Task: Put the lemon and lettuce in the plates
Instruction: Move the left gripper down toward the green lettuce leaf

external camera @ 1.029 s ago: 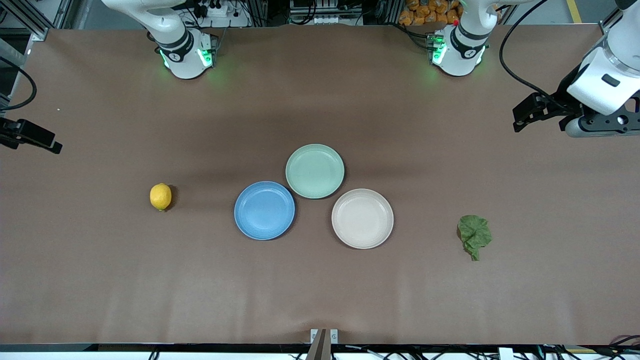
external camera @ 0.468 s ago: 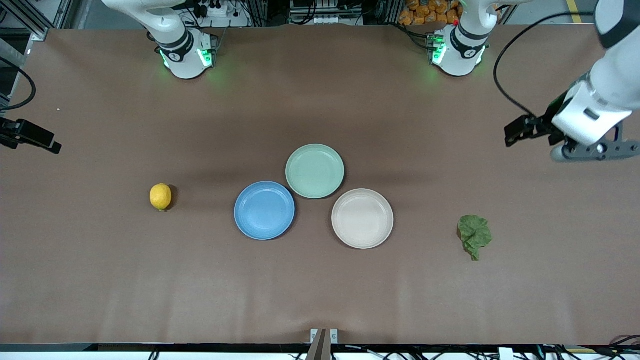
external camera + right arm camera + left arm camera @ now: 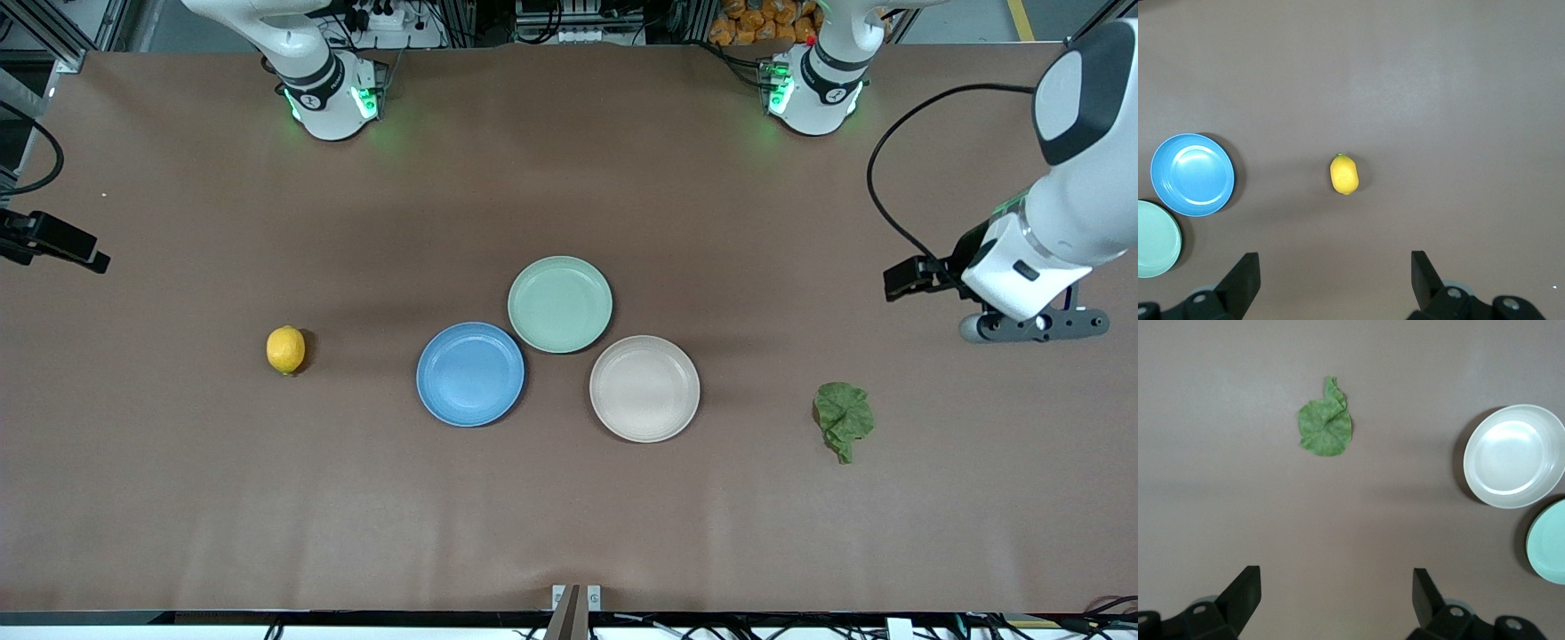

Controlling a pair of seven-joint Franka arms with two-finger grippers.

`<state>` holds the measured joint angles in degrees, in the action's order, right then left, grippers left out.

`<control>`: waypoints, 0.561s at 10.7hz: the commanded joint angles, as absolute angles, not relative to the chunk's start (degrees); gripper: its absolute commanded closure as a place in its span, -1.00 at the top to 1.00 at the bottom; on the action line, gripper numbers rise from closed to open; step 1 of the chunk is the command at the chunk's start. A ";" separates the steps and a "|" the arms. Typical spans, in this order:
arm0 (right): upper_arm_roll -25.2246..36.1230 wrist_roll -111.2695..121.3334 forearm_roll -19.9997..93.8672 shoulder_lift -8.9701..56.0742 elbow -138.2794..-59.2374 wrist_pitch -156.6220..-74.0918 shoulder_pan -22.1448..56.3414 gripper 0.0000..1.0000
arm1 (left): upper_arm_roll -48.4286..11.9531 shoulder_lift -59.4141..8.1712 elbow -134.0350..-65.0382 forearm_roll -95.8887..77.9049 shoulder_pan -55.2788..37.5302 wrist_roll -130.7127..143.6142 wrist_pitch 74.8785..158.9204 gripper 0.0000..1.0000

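Green lettuce (image 3: 844,419) on table, left pincer (image 3: 1336,603) open above

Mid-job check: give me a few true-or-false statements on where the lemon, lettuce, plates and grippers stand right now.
1. The lemon lies in the blue plate. False: it lies on the table, toward the right arm's end.
2. The lettuce lies on the table, apart from the beige-white plate. True.
3. The left gripper is shut on the lettuce. False: it is open and empty.
4. The right gripper is open. True.
5. All three plates, including the mint-green plate, are empty. True.
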<state>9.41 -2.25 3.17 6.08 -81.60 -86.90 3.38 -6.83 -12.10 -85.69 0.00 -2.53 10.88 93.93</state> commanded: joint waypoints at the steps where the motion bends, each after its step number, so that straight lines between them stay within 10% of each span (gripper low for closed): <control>1: 7.56 -2.46 2.72 4.84 -82.70 -87.01 1.50 1.00 | -6.59 -15.19 -83.76 -0.27 -2.29 9.50 95.27 1.00; 6: 5.19 -2.46 2.64 3.08 -85.86 -88.24 -0.62 1.00 | -5.72 -21.43 -83.76 1.32 -2.20 9.32 101.14 1.00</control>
<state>6.69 -2.25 3.17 5.42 -82.59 -87.26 0.72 -6.39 -18.60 -85.45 0.35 -2.31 10.75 99.62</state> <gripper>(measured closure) 0.000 0.000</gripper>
